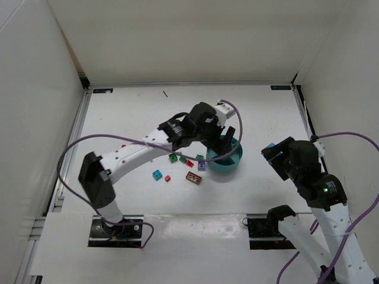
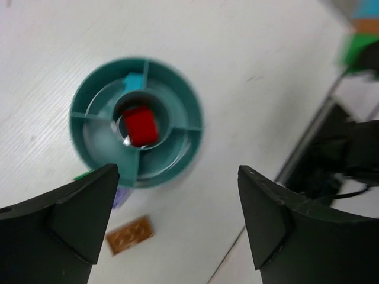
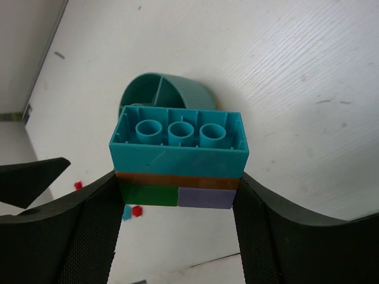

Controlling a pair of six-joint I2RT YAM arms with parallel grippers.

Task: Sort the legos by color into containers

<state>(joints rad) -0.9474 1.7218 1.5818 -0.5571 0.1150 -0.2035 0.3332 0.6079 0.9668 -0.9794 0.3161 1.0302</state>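
Observation:
The teal divided bowl (image 1: 228, 167) stands at mid-table. In the left wrist view the bowl (image 2: 177, 106) holds a red brick (image 2: 140, 126) in its centre cup and a light blue brick (image 2: 135, 80) in a far wedge. My left gripper (image 1: 222, 145) hovers over the bowl, open and empty (image 2: 177, 177). Loose bricks lie left of the bowl: green (image 1: 173, 157), red (image 1: 189, 163), purple (image 1: 202, 166), blue (image 1: 157, 174), brown (image 1: 193, 177). My right gripper (image 1: 275, 155) is to the right of the bowl, shut (image 3: 177, 198) on a stack of teal, brown, green and purple bricks (image 3: 177, 154).
White walls (image 1: 35, 89) enclose the table on three sides. Purple cables (image 1: 77, 148) loop from both arms. A black rail (image 2: 308, 136) runs along the table edge right of the bowl. A small red piece (image 1: 123, 145) lies by the left arm.

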